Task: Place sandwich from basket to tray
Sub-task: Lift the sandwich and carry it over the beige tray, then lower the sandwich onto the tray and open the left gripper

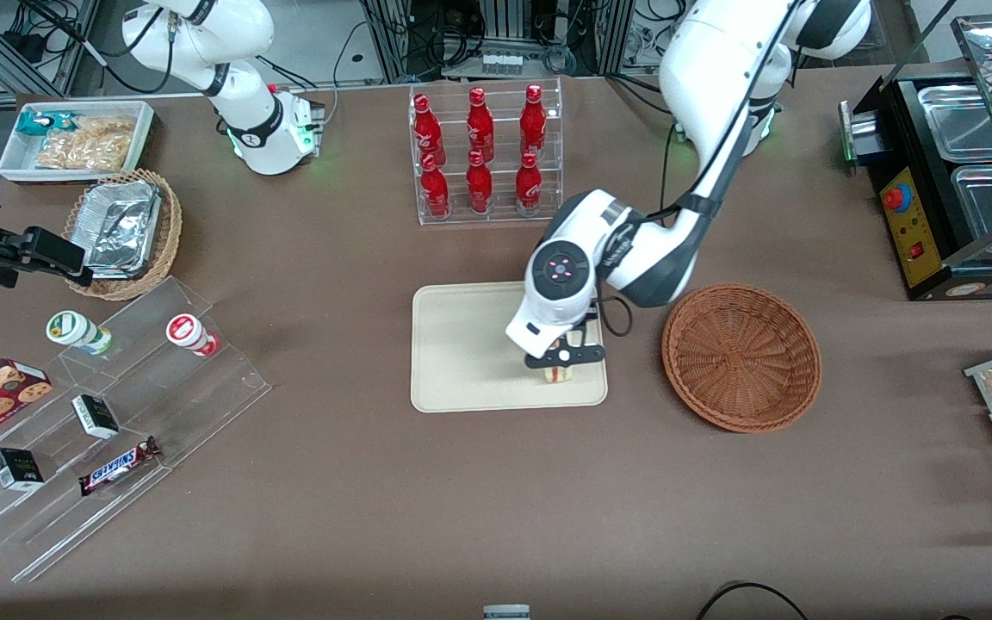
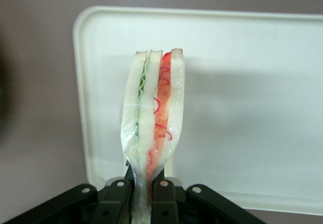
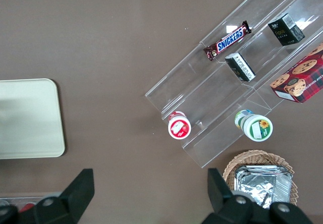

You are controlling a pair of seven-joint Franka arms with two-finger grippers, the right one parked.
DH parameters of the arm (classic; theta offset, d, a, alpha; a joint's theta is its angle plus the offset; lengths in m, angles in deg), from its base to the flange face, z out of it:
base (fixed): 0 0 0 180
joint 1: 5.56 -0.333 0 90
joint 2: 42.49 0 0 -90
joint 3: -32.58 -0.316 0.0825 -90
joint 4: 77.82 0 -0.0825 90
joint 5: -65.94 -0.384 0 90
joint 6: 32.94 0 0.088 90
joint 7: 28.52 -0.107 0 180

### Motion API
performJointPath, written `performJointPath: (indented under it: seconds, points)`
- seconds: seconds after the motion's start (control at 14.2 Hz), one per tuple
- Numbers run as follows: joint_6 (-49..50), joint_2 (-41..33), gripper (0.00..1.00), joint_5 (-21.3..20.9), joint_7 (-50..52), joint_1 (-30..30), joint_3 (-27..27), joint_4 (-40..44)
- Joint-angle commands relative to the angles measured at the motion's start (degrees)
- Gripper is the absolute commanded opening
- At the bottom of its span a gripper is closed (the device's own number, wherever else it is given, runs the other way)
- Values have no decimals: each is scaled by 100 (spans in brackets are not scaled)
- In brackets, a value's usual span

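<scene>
My left gripper (image 1: 560,365) hangs over the cream tray (image 1: 461,344), a little toward the basket's side. It is shut on the sandwich (image 2: 153,113), a clear-wrapped wedge of white bread with green and red filling, pinched at its narrow end between the black fingers (image 2: 164,199). From the front, only a bit of the sandwich (image 1: 558,374) shows under the hand. The wrist camera has the tray (image 2: 242,98) under the sandwich. The reddish-brown wicker basket (image 1: 741,357) stands empty beside the tray, toward the working arm's end.
A clear rack of red bottles (image 1: 483,155) stands farther from the front camera than the tray. Stepped acrylic shelves (image 1: 117,413) with snacks and a tan basket of foil containers (image 1: 121,228) lie toward the parked arm's end. A black warmer (image 1: 952,172) sits at the working arm's end.
</scene>
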State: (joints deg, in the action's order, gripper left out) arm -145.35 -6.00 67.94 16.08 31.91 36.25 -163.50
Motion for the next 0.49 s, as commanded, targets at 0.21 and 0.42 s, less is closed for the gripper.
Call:
performJointPath:
  seconds: [0.21,0.42]
  points:
    - [-185,314,8,55,488,296,81,280]
    - [-570,367,8,169,523,287,143,254]
